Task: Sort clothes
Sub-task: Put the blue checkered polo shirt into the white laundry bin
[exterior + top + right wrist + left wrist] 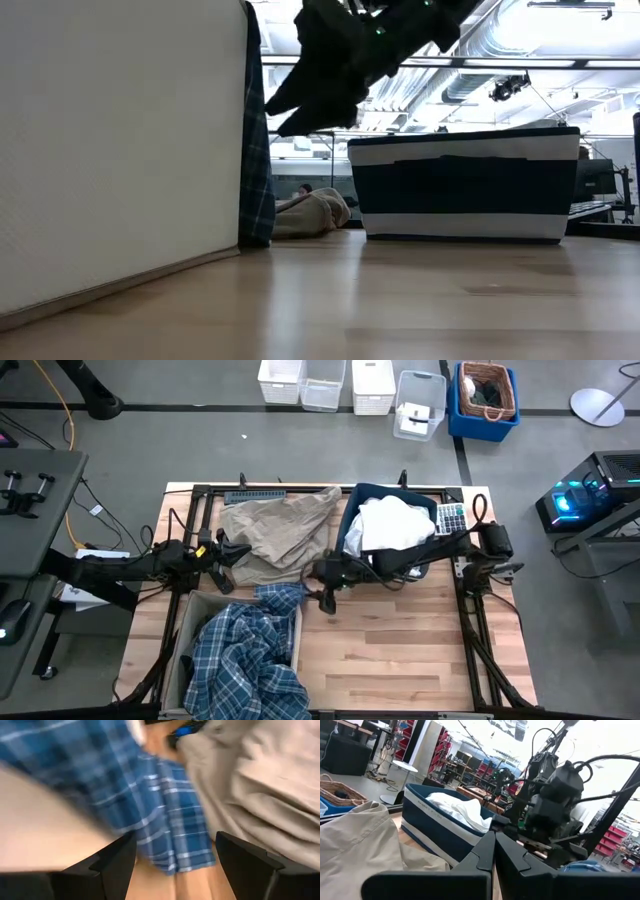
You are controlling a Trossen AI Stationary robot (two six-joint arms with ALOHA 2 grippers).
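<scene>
Just beside the open right hand (322, 588) lies the plaid shirt (245, 650).

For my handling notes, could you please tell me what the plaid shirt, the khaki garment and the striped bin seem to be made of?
Plaid shirt: soft woven cloth, matte; it crumples and drapes over its box's edge.
Khaki garment: thin matte fabric, probably cotton-like, lying in creases.
Striped bin: likely stiffened fabric, with flat upright navy-and-white walls.

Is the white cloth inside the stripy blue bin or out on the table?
Inside. The white cloth sits heaped in the stripy blue bin, bulging above its rim, none on the table.
</scene>
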